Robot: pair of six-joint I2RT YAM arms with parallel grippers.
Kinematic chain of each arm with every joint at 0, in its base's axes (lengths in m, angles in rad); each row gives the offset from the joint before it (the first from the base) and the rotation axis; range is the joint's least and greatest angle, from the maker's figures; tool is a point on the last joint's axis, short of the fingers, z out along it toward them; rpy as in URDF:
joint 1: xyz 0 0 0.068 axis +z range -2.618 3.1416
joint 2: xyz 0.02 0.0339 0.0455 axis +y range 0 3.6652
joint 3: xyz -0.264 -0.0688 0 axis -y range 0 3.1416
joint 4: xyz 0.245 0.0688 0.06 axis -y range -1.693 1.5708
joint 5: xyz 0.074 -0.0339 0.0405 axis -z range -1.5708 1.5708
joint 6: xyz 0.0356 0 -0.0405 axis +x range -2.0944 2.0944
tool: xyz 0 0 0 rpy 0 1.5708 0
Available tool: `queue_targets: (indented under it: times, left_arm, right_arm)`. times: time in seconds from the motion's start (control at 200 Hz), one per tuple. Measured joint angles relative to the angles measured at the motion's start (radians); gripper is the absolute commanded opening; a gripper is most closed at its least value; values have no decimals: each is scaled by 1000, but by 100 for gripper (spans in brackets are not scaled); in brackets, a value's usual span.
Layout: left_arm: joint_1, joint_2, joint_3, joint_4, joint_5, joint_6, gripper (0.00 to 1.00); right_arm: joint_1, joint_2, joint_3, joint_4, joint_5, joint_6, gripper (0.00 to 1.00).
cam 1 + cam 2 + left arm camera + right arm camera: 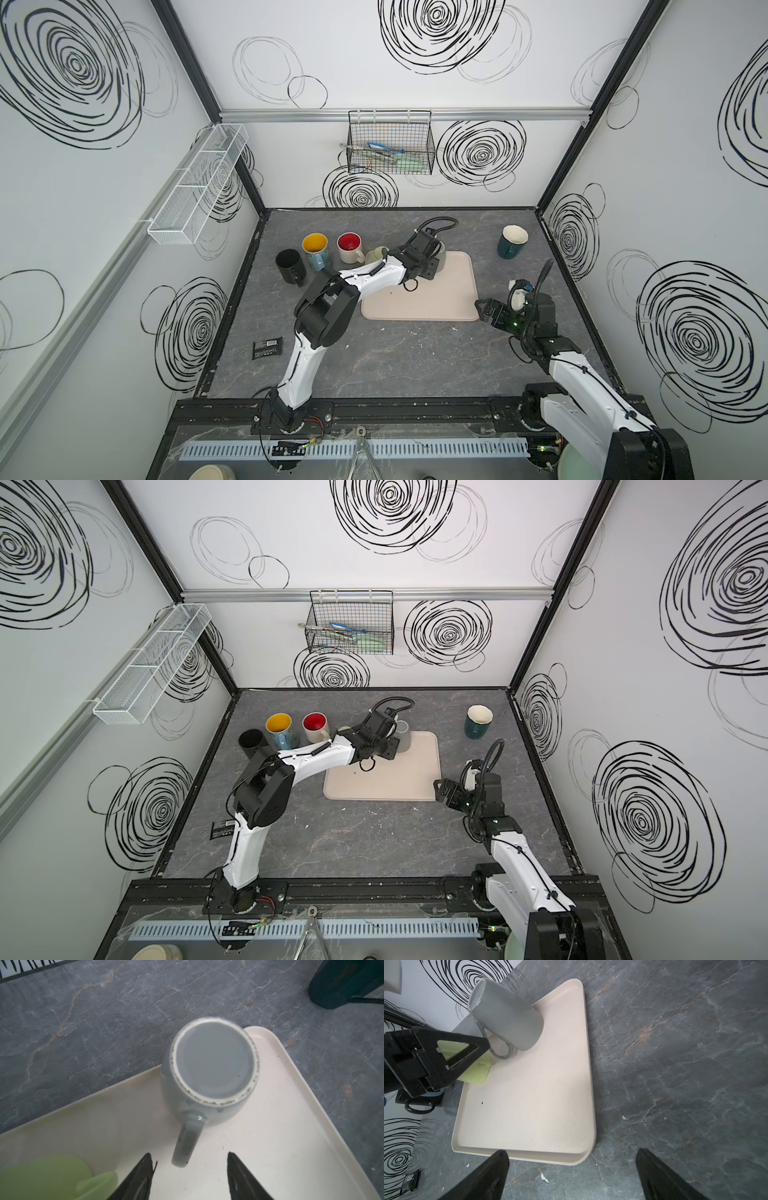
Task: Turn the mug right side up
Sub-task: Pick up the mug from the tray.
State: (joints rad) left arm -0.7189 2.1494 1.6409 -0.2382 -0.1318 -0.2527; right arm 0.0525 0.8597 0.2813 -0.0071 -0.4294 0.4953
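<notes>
A grey mug [214, 1064] stands upside down, base up, near the far right corner of the cream tray [436, 299]; the right wrist view shows the mug [508, 1020] too. In both top views my left arm hides most of the mug [441, 253] [404, 735]. My left gripper [189, 1154] is open just above the tray, and the tip of the mug's handle [185, 1147] lies between its fingertips, touching neither. My right gripper [572, 1151] hovers open and empty over the table by the tray's near right corner.
A light green mug [376, 253] sits at the tray's far left edge beside the left gripper. Black [291, 266], yellow-lined [315, 249] and red-lined [350, 247] mugs stand left of the tray, and a dark green mug [512, 242] stands far right. A black packet [267, 347] lies near the left wall.
</notes>
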Motion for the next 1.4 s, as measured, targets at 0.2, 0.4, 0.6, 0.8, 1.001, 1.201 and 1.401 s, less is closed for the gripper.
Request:
queue_targets:
  times: [0.2,0.4,0.6,0.8,1.001,1.201,1.401]
  left_arm:
    - [0,30,29,-6,-2,19,49]
    - [0,56,79,-30,-26,43,47]
    - [-10,90,128,-64,-37,67,42]
    - [-21,107,147,-90,-72,92,40]
    - [-29,133,191,-132,-95,109,39]
    - [-40,164,232,-163,-109,117,37]
    - [-40,171,233,-170,-117,120,32]
  right_arm:
    - [0,-15,0,-4,8,3,100]
    - [0,-22,-5,-10,11,4,100]
    - [0,-29,-5,-11,11,6,100]
    - [0,-29,-11,-12,11,6,100]
    - [0,-29,-13,-12,11,7,100]
    - [-1,-29,-14,-12,11,7,100]
    - [-1,-29,-15,-12,11,7,100]
